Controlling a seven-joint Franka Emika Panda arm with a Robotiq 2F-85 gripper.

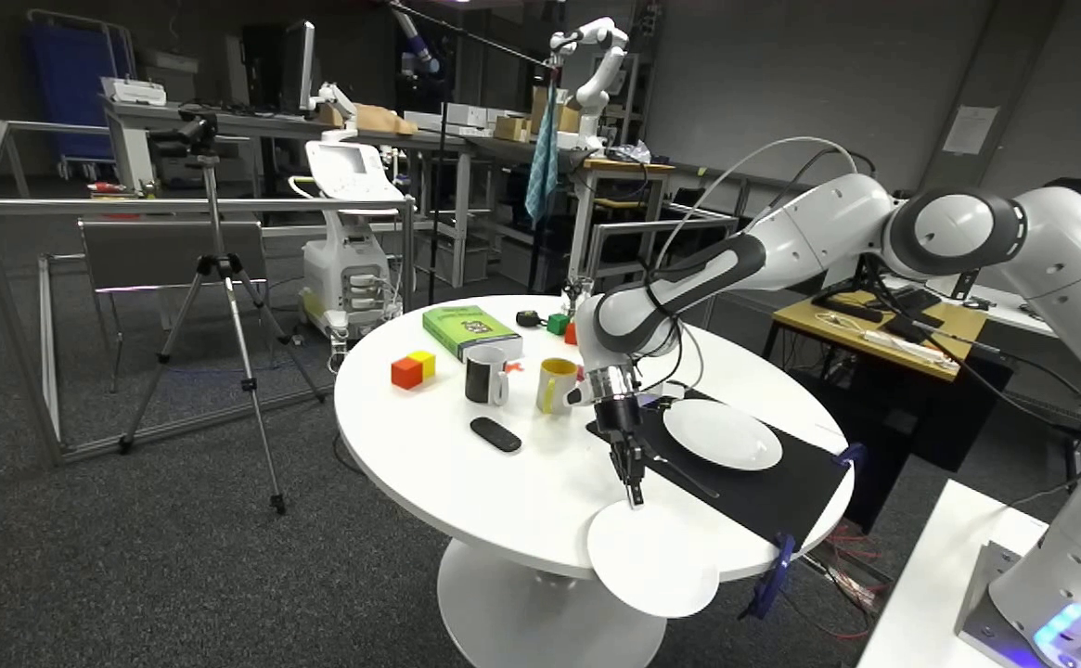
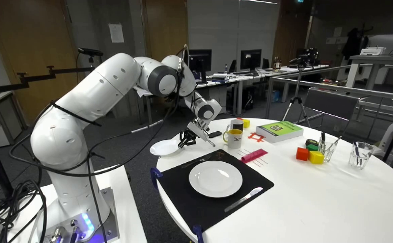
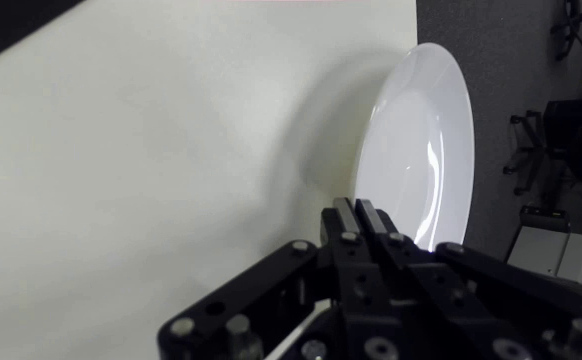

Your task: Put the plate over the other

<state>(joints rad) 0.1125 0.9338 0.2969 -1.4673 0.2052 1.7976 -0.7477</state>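
The plate, plain white and round, shows in both exterior views [image 1: 653, 561] [image 2: 164, 147] and in the wrist view [image 3: 420, 145]. It reaches past the table's edge and casts a shadow on the tabletop. My gripper [image 1: 635, 501] is shut on its rim; in the wrist view the fingertips [image 3: 354, 202] are nearly together with the rim between them. The gripper also shows in an exterior view [image 2: 181, 145]. The other white plate lies flat on the black mat in both exterior views [image 1: 722, 434] [image 2: 215, 179]. It is out of the wrist view.
The black mat [image 2: 189, 206] bears a knife [image 2: 243, 199] and a fork [image 2: 196, 161]; blue clamps [image 2: 155, 175] hold its edge. Two mugs [image 1: 486, 374] [image 1: 556, 386], a black remote [image 1: 495, 434], a green book [image 1: 471, 332], coloured blocks [image 1: 406, 373] and glasses [image 2: 360, 155] stand on the table.
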